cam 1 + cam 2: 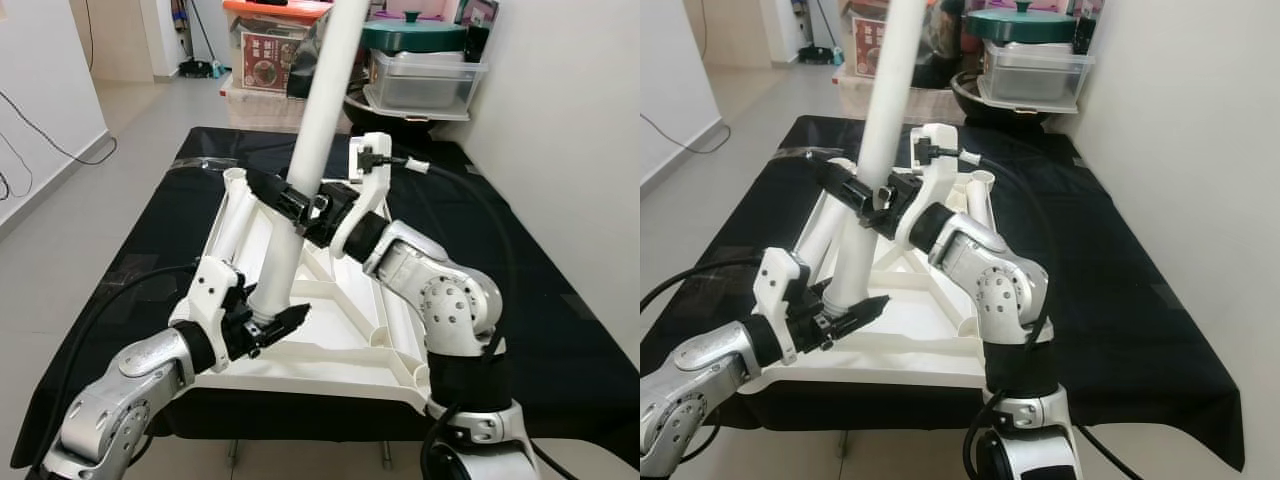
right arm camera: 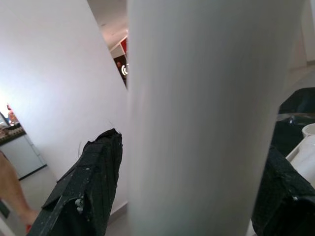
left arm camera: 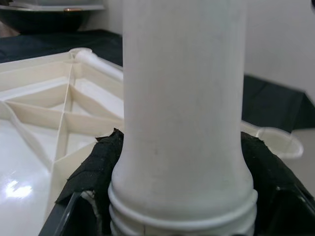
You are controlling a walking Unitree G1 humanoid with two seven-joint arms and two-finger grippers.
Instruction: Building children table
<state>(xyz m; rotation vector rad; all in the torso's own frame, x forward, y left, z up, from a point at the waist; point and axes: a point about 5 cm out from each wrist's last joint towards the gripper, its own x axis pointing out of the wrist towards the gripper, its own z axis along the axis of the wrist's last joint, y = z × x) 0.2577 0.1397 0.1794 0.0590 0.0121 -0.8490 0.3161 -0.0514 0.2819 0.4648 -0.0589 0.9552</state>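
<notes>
A white children's table top (image 1: pixel 345 350) lies upside down on the black-covered table (image 1: pixel 570 300), ribs facing up. A long white table leg (image 1: pixel 322 120) stands tilted above it, its top leaning away to the right. My left gripper (image 1: pixel 270 325) is shut on the leg's lower threaded end (image 3: pixel 182 211), just above the top's front part; its black fingers (image 3: pixel 91 174) press both sides. My right gripper (image 1: pixel 300 205) is shut on the leg's middle (image 2: pixel 206 118), fingers (image 2: pixel 93 182) on either side. Another white leg (image 1: pixel 222 215) lies along the top's left side.
Behind the table stand a clear plastic box (image 1: pixel 420 80) with a green lidded pot (image 1: pixel 412 35) on it and an orange-lidded crate (image 1: pixel 270 50). A white wall (image 1: pixel 580 120) runs close along the right. Open floor (image 1: pixel 110 220) lies to the left.
</notes>
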